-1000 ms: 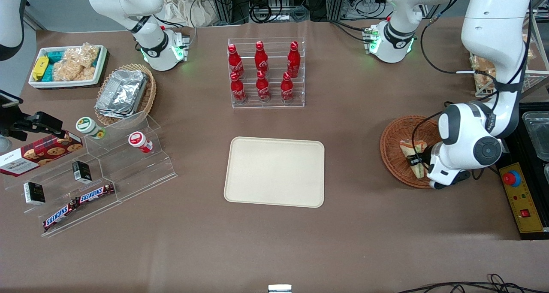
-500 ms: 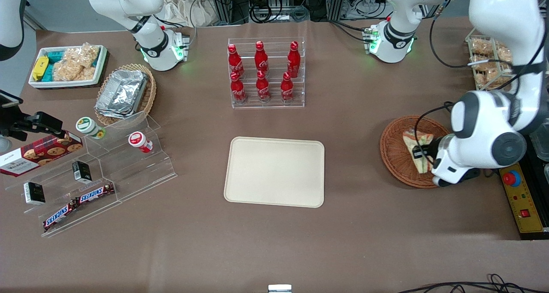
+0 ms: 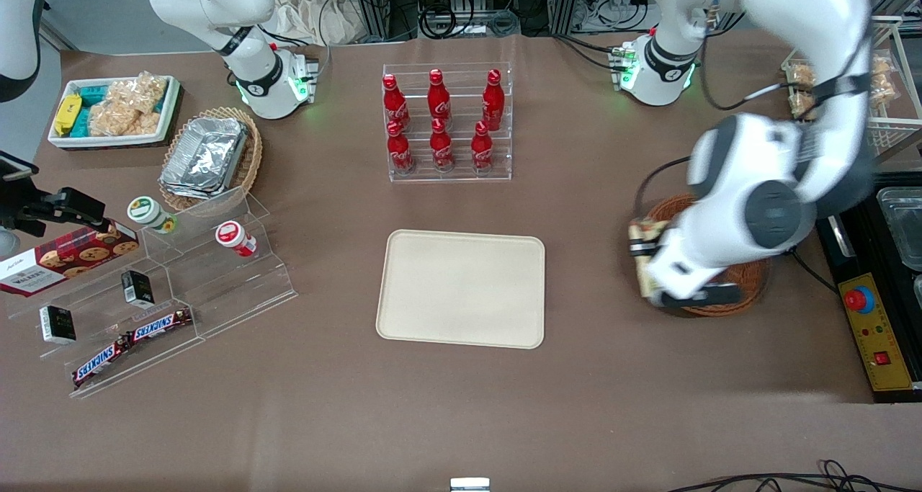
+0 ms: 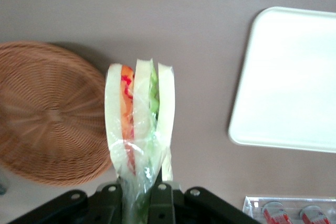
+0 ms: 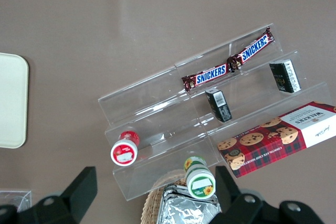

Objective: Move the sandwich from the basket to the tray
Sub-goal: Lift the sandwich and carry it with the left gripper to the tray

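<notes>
One sandwich (image 3: 643, 241) is all that matters in the front view: it hangs in the gripper (image 3: 638, 246), lifted clear above the basket (image 3: 749, 290) at the rim nearest the tray (image 3: 461, 288), which lies bare and well apart toward the table's middle. The wedge looks light and soft, its clear wrap likely slippery, so a firm squeeze would crush the bread; holding it across the flat faces seems wisest.

From the left wrist view, the fingers (image 4: 163, 192) are closed narrowly on the sandwich (image 4: 139, 114) at its wrapped end, bread slices upright, orange-red and green filling showing between them. The basket (image 4: 47, 114) sits empty beside it; the tray (image 4: 289, 77) lies ahead.
</notes>
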{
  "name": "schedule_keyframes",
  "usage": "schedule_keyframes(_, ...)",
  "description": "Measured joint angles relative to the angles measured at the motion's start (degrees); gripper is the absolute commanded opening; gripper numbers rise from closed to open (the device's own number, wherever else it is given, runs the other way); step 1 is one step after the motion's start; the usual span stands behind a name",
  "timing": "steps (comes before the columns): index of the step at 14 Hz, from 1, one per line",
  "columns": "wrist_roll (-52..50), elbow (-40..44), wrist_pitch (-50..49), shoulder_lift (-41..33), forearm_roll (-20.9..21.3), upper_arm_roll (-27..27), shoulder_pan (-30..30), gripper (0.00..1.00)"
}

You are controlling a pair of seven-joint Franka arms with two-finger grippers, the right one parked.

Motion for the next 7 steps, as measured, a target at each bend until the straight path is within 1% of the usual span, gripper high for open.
schedule_keyframes(3, -0.98, 1.12, 8.07, 5.79, 0.0, 0.01, -5.48, 0.0)
schedule_keyframes(7, -2.06, 3.38, 12.66, 11.15, -0.02, -0.25, -8.13, 0.0)
